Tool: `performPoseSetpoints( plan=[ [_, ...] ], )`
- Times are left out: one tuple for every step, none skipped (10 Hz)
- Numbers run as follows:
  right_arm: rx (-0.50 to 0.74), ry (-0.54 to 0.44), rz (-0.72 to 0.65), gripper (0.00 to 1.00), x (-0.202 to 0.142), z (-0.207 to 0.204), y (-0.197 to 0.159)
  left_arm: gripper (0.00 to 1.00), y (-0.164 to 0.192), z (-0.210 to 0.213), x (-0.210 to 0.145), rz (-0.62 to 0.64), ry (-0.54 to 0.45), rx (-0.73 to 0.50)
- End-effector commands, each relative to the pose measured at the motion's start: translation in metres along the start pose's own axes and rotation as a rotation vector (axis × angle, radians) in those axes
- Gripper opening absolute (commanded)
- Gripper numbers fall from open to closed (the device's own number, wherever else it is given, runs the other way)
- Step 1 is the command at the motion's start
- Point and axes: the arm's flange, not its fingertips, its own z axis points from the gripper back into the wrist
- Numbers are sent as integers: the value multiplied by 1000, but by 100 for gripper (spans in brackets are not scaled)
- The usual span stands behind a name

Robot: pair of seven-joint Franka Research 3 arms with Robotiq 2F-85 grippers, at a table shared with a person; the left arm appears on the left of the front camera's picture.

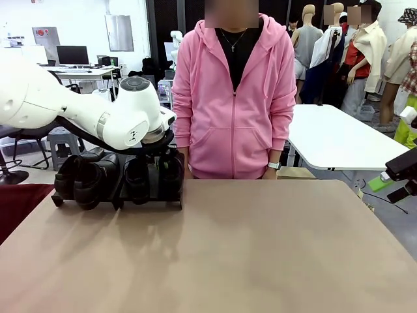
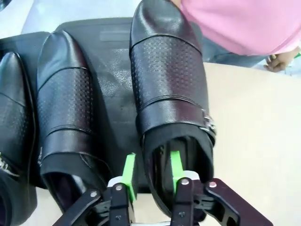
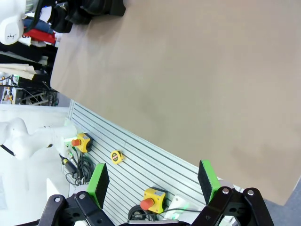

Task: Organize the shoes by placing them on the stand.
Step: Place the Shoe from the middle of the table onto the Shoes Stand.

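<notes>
Three black glossy shoes lie side by side on the black stand (image 2: 110, 56) in the left wrist view. My left gripper (image 2: 153, 172) straddles the heel-side wall of the rightmost shoe (image 2: 169, 94): one green pad is inside the opening, the other outside, and both stand slightly off the leather. That shoe rests on the stand. In the front view the stand (image 1: 150, 199) sits at the table's far left with the shoes (image 1: 88, 179) on it, under my left arm (image 1: 130, 117). My right gripper (image 3: 153, 181) hangs open and empty past the table's edge.
A person in a pink hoodie (image 1: 231, 98) stands at the far side, just right of the stand, with a hand (image 2: 280, 61) near the table edge. The brown tabletop (image 1: 260, 248) stretches bare to the right. Below my right gripper are floor cables and emergency-stop buttons (image 3: 150, 200).
</notes>
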Motion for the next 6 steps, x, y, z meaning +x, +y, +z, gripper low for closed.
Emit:
performPoseSetpoints(
  plan=[
    [6, 3, 9, 100, 1, 0, 2, 100, -1, 45, -20, -20, -18, 4],
    [6, 3, 9, 100, 1, 0, 2, 100, -4, 78, -35, -60, 31, -37],
    [6, 3, 9, 100, 1, 0, 2, 100, -6, 116, -60, -94, 108, -36],
    [6, 3, 9, 100, 1, 0, 2, 100, -7, 145, -92, -139, 149, -62],
    [6, 3, 9, 100, 1, 0, 2, 100, -2, 166, -122, -229, 212, -137],
    [6, 3, 9, 100, 1, 0, 2, 100, 15, 178, -145, -278, 267, -181]
  ],
)
